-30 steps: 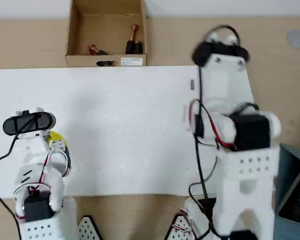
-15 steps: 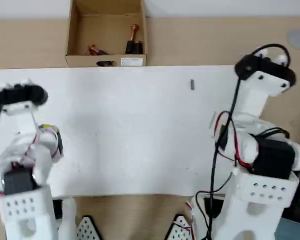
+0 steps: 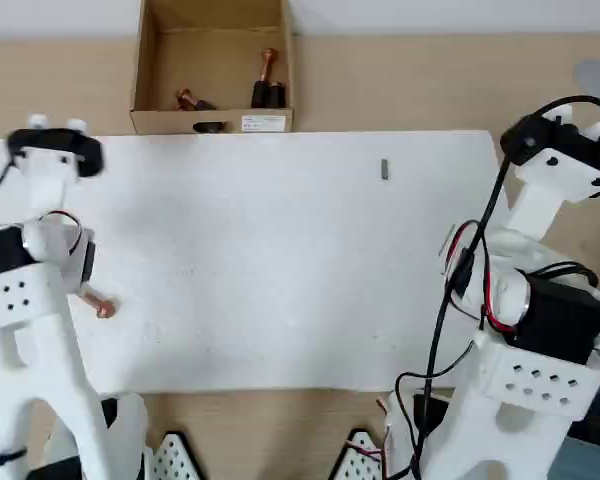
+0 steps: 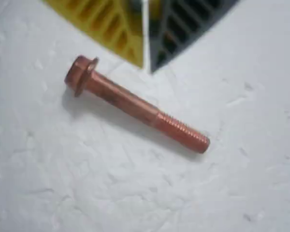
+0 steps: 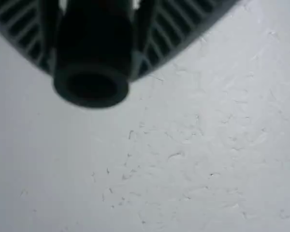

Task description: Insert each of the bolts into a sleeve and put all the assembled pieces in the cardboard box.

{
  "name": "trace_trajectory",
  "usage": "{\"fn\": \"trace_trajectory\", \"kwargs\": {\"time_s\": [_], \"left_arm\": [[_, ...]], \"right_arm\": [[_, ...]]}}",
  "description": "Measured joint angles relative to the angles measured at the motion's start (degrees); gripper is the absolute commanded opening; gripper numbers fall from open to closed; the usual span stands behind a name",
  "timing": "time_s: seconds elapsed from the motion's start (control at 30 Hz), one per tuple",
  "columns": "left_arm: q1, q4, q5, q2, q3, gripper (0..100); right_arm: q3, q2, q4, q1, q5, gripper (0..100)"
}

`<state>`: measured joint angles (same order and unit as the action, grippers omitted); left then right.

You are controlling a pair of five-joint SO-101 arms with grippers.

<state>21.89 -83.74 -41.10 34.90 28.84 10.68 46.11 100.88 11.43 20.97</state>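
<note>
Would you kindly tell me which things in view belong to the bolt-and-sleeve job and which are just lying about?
Belonging to the job:
copper bolt, lying loose on the white board
black sleeve, held in the right gripper
cardboard box, holding two assembled pieces

Just lying about:
small grey piece on the white board
grey disc on the wooden table

No legible print (box label [image 3: 263,123] blurred)

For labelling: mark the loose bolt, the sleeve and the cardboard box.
bolt [image 4: 135,104], left wrist view, mid shank.
sleeve [image 5: 93,50], right wrist view, outer wall.
cardboard box [image 3: 160,120], high view, front wall.
</note>
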Motion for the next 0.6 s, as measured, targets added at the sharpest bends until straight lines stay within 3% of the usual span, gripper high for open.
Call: {"fn": "trace_trajectory", "kwargs": {"time_s": [0.43, 0.6], "left_arm": [[1.41, -0.79, -45.89, -1.32, 0.0, 1], [5.01, 3.78, -52.22, -1.32, 5.8, 1]], "right_arm": [[0.09, 0.09, 0.0, 0.0, 0.0, 0.9], [0.09, 0.09, 0.0, 0.0, 0.0, 0.9]]}}
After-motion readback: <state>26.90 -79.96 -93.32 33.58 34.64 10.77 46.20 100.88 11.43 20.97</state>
